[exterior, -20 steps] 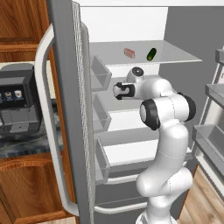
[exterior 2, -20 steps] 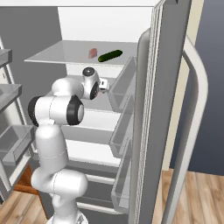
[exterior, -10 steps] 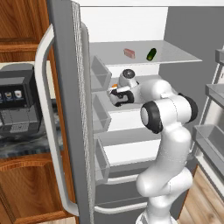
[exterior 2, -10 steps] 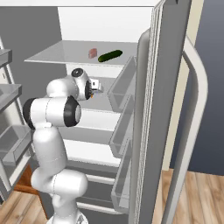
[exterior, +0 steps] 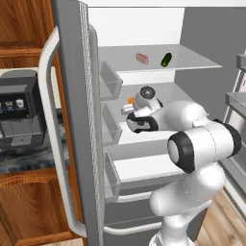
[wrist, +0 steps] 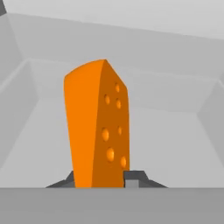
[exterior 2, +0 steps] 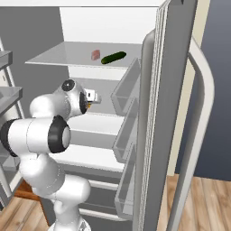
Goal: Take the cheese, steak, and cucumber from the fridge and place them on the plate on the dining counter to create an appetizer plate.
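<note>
The cheese (wrist: 98,127), an orange wedge with holes, stands upright between my gripper's (wrist: 103,179) fingertips (wrist: 133,177), which are shut on it. In the left base view my gripper (exterior: 128,108) is inside the fridge (exterior: 158,96) over the middle shelf, with a bit of the cheese (exterior: 130,100) showing at its tip. The steak (exterior: 141,58) and the dark green cucumber (exterior: 166,59) lie side by side on the shelf above. From the right I see the steak (exterior 2: 95,55), the cucumber (exterior 2: 113,57) and my gripper (exterior 2: 92,98) below them. The plate and the dining counter are out of view.
The left fridge door (exterior: 72,120) stands open with bins close beside my hand. The right door (exterior 2: 167,113) is open too, with bins (exterior 2: 126,90) facing the shelves. A black coffee machine (exterior: 17,115) sits on the counter left of the fridge. Two fridge drawers lie below.
My gripper has gone from open to shut on the cheese. The hand has shifted slightly toward the fridge opening and lower over the middle shelf.
</note>
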